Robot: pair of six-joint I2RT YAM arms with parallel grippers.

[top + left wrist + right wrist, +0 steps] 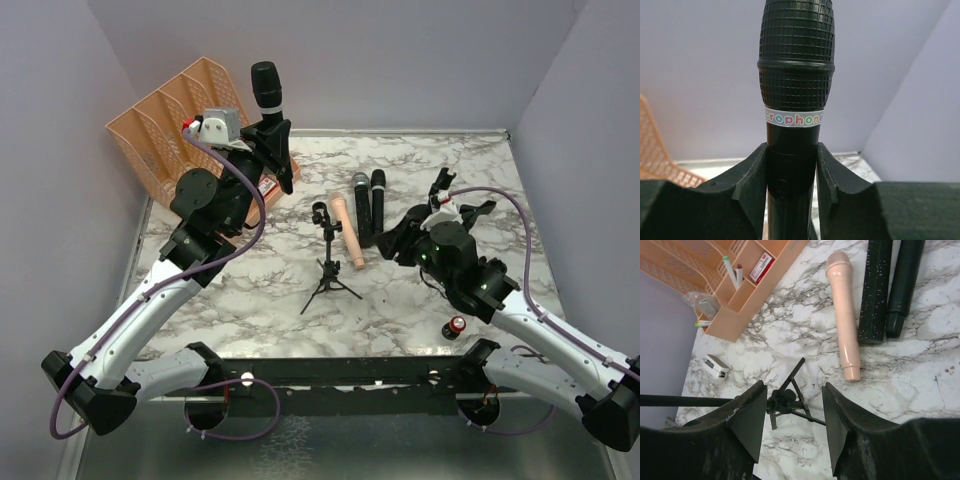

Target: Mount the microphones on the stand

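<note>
Black from grille to handle, one microphone (pixel 796 60) stands upright in the left gripper (pixel 791 170). The jaws are closed partway on its handle, just under a white band. The coloured letters on the band read "crophone", with the first letters hidden round the curve. In the top view this gripper holds it raised above the peach desk organiser (pixel 170 125).

The right gripper (pixel 792 410) has its jaws apart and grips nothing. Through the gap between its fingers the wrist view shows the tripod hub of the stand (pixel 785 400), which is on the marble table (pixel 250 290), untouched.

Beyond its fingertips lie the peach-pink microphone (pixel 843 315), the silver-headed microphone (pixel 875 290) and the second black microphone (pixel 905 280), side by side. None of them is on the stand.

A red and white packet (pixel 761 267) sits in the organiser, its print too small to read. A red-topped battery (pixel 456 327) stands beside the right arm.
</note>
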